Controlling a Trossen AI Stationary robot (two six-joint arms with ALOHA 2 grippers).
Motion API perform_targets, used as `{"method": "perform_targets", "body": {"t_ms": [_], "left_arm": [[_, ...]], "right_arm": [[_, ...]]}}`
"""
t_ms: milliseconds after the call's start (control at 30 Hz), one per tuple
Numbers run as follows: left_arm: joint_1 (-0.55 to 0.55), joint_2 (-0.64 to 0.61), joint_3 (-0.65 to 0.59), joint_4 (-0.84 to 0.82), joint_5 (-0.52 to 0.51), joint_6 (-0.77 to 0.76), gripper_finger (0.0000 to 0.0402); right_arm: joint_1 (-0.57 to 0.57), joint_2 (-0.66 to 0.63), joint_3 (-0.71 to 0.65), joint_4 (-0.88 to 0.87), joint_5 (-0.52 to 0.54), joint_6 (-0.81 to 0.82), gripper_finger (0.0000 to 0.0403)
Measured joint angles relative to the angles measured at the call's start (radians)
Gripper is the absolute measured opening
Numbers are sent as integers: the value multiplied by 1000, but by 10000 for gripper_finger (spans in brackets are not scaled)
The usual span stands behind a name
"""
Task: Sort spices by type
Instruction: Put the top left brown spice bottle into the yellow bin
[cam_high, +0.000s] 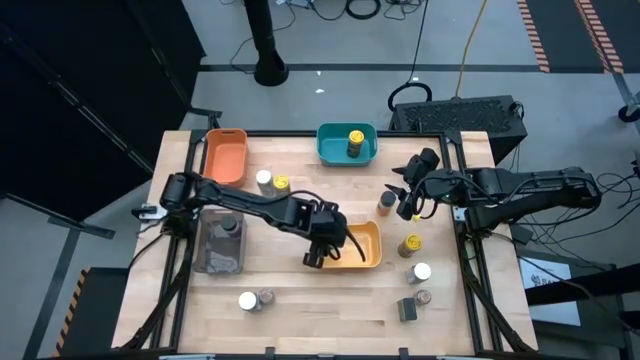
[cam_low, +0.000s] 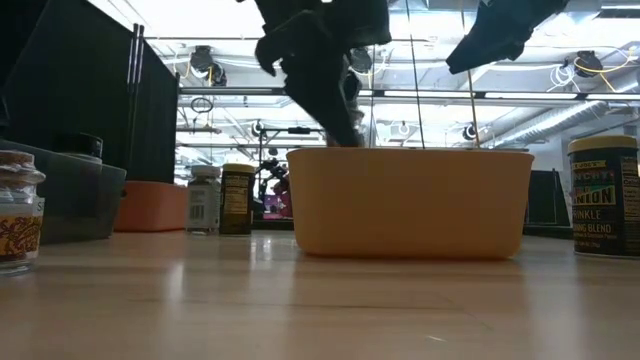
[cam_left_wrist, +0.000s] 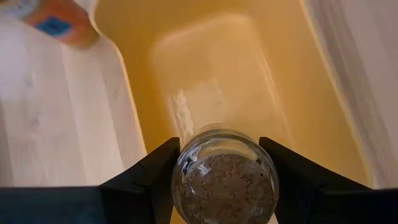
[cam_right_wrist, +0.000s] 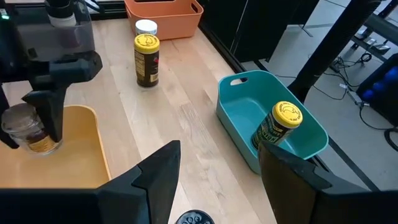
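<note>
Gripping a clear spice jar (cam_left_wrist: 225, 180) between its fingers, the left tool (cam_high: 318, 255) hangs over the yellow bin (cam_high: 368, 243), while the right tool (cam_high: 403, 196) waits open, empty.

Bright ceiling lights (cam_low: 590, 65) glare in the low view; the near tabletop (cam_low: 300, 320) blurs.

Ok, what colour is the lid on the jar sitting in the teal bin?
Yellow. The jar's lid shows best in the right wrist view.

A light wooden table (cam_high: 330, 300) is occupied by orange (cam_high: 226, 154), teal (cam_high: 333, 150), yellow (cam_high: 368, 247) and grey bins (cam_high: 205, 255), with spice jars (cam_high: 417, 272) scattered between them.
</note>
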Motion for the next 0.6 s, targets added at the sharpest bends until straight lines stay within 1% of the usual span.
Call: {"method": "perform_targets", "body": {"t_ms": [167, 467, 600], "left_arm": [[0, 28, -2, -9, 0, -22, 200], [0, 34, -2, -10, 3, -128, 200], [0, 35, -2, -13, 5, -145, 224]], "right_arm": [[0, 0, 0, -3, 0, 0, 199], [0, 0, 0, -5, 0, -1, 199], [0, 0, 0, -5, 0, -1, 199]]}}
